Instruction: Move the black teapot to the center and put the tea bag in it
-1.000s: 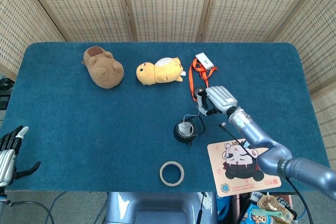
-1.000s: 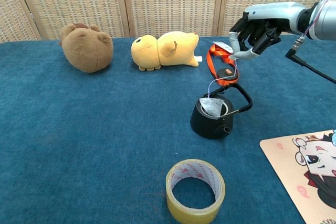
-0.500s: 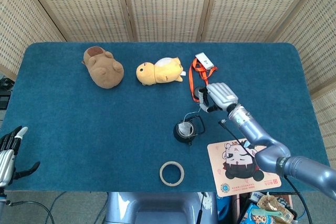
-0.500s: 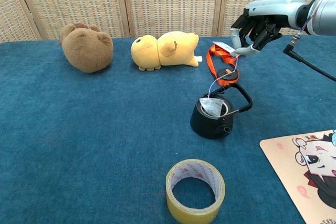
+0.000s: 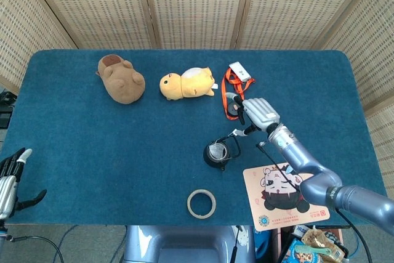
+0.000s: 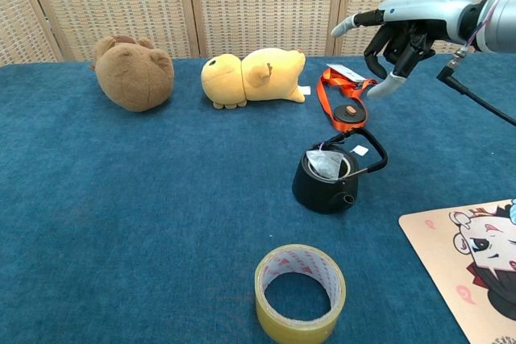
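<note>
The black teapot [image 5: 217,153] [image 6: 326,181] stands near the table's middle, its handle tipped to the right. The white tea bag [image 6: 326,165] lies inside its mouth. The small paper tag [image 6: 360,150] rests by the handle, on its thin string. My right hand [image 5: 256,113] [image 6: 395,32] hovers above and behind the pot, right of it, with fingers spread and nothing in them. My left hand [image 5: 8,180] stays at the table's near left edge, fingers apart and empty.
A brown plush [image 5: 121,79] [image 6: 133,72] and a yellow plush [image 5: 186,83] [image 6: 250,76] lie at the back. An orange lanyard [image 5: 231,89] [image 6: 345,99] lies just behind the pot. A tape roll [image 5: 201,204] [image 6: 300,292] sits in front, with a cartoon mat [image 5: 283,195] [image 6: 476,263] at the right.
My right hand has spread its fingers and let go of the tea bag's string. The tag has dropped beside the teapot's handle. The left hand has not moved.
</note>
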